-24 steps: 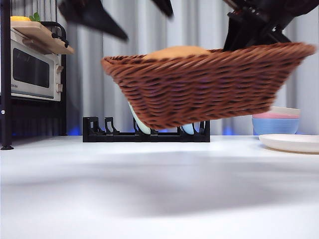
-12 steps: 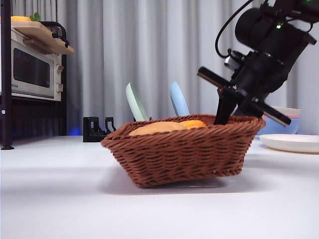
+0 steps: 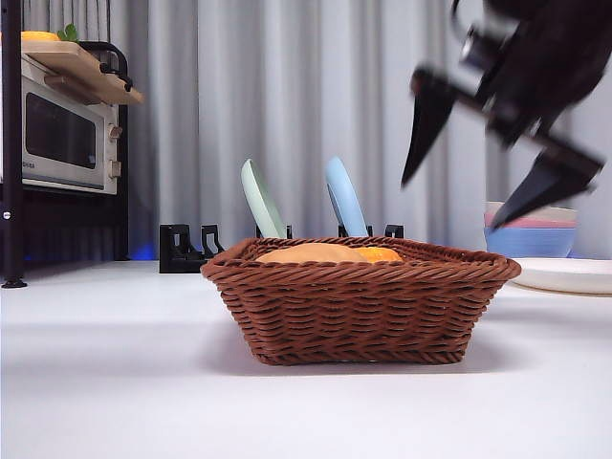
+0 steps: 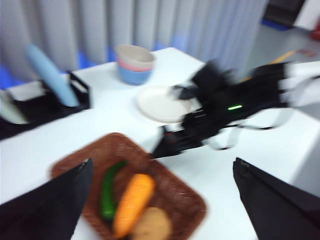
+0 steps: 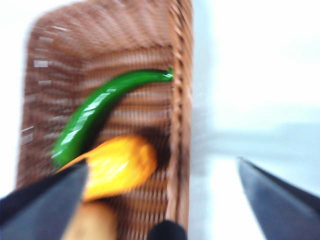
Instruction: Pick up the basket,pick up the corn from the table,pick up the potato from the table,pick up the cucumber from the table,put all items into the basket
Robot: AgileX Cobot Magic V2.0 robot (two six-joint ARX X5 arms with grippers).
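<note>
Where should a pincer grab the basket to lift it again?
Judging by its pose, take the basket by the braided rim on the side nearest the right pincer, coming from above: it sits flat on the table and that rim is unobstructed.

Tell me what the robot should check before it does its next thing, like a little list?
1. The basket sits flat on the table: ok.
2. The cucumber is inside the basket: ok.
3. The corn is inside, beside the cucumber: ok.
4. The potato is inside, next to the corn: ok.
5. The right gripper has let go, open and above the basket's rim: ok.
6. The left gripper is open, holding nothing, high above the basket: ok.
</note>
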